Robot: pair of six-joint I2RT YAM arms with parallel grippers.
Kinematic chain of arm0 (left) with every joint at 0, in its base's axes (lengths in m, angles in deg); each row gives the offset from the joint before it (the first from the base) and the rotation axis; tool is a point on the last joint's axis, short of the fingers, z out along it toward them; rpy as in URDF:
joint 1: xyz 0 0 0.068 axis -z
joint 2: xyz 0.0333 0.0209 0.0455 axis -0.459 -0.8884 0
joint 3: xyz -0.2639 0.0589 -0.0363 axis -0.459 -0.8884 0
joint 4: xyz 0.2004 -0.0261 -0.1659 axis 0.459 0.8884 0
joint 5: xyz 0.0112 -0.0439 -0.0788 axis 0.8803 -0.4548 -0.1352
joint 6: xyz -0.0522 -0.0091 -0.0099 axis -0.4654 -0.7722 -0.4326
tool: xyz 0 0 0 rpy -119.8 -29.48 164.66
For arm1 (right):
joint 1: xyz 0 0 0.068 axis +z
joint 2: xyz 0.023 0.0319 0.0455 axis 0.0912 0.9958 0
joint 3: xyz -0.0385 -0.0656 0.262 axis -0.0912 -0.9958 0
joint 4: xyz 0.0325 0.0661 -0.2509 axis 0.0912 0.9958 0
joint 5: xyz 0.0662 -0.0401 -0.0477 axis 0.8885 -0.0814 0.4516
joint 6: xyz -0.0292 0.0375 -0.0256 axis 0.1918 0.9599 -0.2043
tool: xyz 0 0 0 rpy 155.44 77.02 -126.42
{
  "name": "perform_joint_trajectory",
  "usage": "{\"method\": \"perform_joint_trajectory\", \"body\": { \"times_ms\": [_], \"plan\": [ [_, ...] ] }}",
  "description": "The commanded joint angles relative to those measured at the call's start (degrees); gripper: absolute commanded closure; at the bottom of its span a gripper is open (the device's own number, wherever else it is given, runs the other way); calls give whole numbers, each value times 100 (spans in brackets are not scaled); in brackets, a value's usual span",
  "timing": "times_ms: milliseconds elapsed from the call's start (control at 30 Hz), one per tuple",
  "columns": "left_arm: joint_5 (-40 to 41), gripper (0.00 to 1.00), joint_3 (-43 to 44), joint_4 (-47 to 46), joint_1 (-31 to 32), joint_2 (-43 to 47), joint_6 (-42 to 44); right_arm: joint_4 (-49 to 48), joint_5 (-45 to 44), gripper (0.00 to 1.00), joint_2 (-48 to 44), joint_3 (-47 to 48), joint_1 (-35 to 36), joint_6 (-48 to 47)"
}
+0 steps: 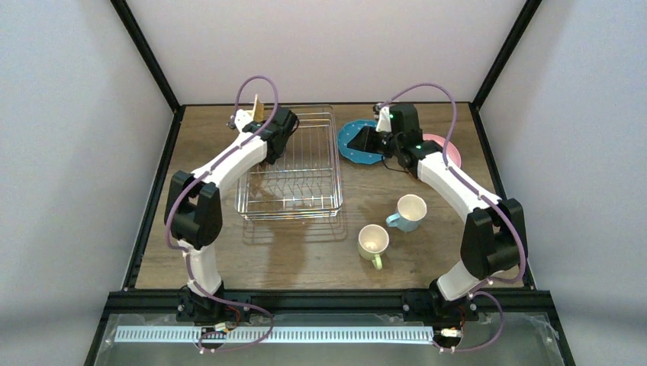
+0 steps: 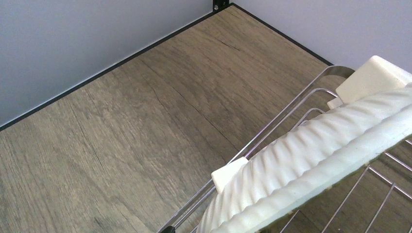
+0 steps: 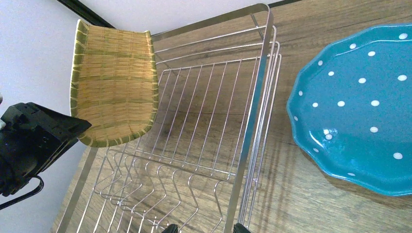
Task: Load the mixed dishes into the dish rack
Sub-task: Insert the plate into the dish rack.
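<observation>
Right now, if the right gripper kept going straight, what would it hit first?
Probably the dish rack's side wires, directly ahead of the right gripper; the teal dotted plate lies off to one side.

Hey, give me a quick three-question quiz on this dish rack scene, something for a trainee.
1. True or false: the pink plate is in the dish rack.
2. The left gripper holds: A teal dotted plate, B tan woven-look plate, C light-blue mug?
3. How many mugs stand on the table?
Key: 1 false, the pink plate lies on the table; 2 B; 3 two, the light-blue mug and the pale yellow-green mug.
</observation>
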Motion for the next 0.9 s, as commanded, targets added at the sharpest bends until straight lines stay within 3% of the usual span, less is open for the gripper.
{"method": "perform_joint_trajectory", "body": {
  "times_ms": [0, 867],
  "plan": [
    [180, 18, -13, 42, -40, 211, -6, -17, -97, 35, 60, 133, 70, 52],
    [315, 18, -187, 79, -40, 423, -94, 8, -125, 35, 150, 218, 176, 79]
  ]
}}
